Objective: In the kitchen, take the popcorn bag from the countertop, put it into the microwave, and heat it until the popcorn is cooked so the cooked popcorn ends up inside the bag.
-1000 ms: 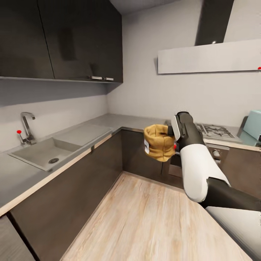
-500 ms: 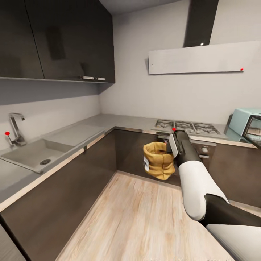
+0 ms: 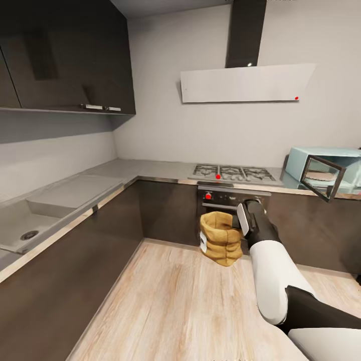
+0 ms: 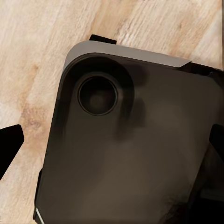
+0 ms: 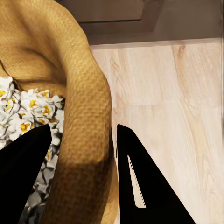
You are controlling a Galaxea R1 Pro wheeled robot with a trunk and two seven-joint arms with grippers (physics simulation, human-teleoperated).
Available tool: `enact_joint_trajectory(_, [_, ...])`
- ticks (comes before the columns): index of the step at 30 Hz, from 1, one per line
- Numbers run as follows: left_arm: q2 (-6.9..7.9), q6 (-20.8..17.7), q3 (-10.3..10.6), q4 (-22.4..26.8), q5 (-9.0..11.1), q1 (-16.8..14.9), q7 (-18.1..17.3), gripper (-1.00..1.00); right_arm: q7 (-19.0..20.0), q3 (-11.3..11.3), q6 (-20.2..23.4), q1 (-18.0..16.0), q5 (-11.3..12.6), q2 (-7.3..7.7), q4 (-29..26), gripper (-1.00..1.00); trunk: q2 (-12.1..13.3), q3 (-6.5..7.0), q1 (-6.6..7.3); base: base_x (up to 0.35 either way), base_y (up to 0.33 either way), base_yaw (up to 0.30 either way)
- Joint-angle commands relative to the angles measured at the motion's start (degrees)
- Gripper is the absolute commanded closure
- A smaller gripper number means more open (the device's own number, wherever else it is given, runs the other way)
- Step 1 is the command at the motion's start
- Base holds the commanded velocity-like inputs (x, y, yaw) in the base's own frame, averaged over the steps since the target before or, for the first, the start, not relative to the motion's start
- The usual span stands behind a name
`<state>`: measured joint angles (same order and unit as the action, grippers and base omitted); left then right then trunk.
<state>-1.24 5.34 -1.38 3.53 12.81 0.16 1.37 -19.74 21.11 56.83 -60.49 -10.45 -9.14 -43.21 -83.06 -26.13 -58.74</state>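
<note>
One popcorn bag (image 3: 219, 244) is hanging in my right hand (image 3: 240, 224) over the wood floor (image 3: 190, 306), in front of the black oven (image 3: 228, 200); the wrist cam is showing fingers (image 5: 140, 186) pinching the bag's wall w/ white popcorn (image 5: 23, 112) inside. Microwave (image 3: 326, 165) is sitting on the worktop (image 3: 150, 170) far right, door hanging open. Left hand: can't tell its state, its cam is looking at a dark robot part (image 4: 135, 154).

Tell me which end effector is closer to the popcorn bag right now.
Right. The right end effector grips the popcorn bag's rim, one finger inside, one outside. The left end effector points at the robot's dark base above the wooden floor, no bag nearby.
</note>
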Motion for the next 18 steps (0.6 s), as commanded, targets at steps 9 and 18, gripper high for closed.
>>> enact_joint_trajectory(9, [-0.08, 0.2, -0.3, 0.1, 0.2, 0.0, 0.1, -1.0, 0.1, 0.2, -0.4, -0.1, -0.3, -0.33, 0.1, 1.0, 0.0, -0.06, 0.0, 0.0, 0.0, -0.28])
enact_joint_trajectory(18, [-0.09, 0.2, 0.2, 0.2, -0.1, 0.0, 0.1, -1.0, 0.4, 0.2, -0.2, -0.1, -0.3, -0.35, 0.0, 1.0, 0.0, -0.06, 0.0, 0.0, 0.0, -0.28])
